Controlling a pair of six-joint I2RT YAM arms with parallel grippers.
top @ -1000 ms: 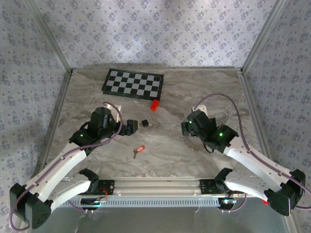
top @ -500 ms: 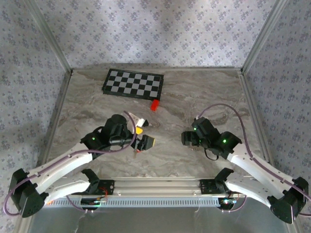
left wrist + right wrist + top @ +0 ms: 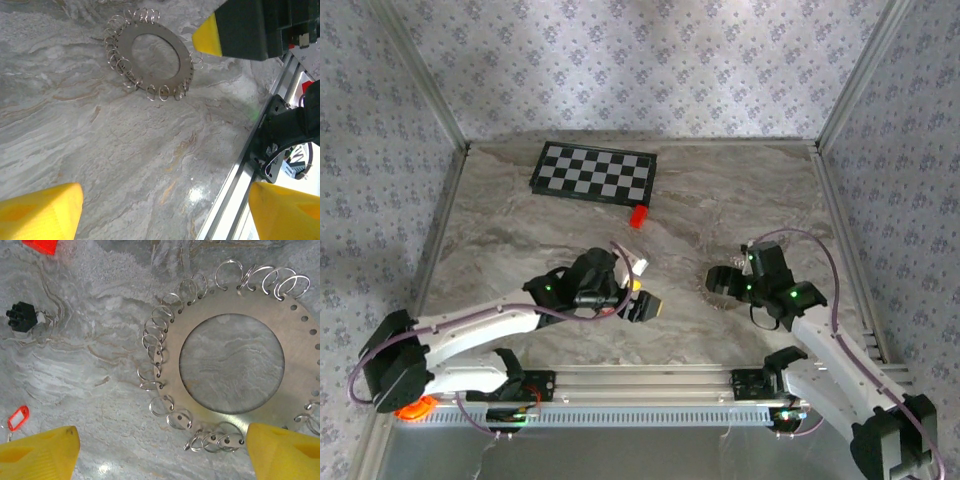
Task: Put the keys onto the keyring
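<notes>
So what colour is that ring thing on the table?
The keyring is silvery grey metal; the right wrist view shows it best.

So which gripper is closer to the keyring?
Right. The right gripper hangs directly above the keyring. The left gripper is off to the keyring's left, apart from it.

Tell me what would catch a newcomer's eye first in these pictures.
The keyring, a flat grey disc with a hollow centre and wire loops fringing its edge, lies on the marbled table under the right gripper. The checkerboard at the far edge stands out next, with a bright red block by its near right corner.
</notes>
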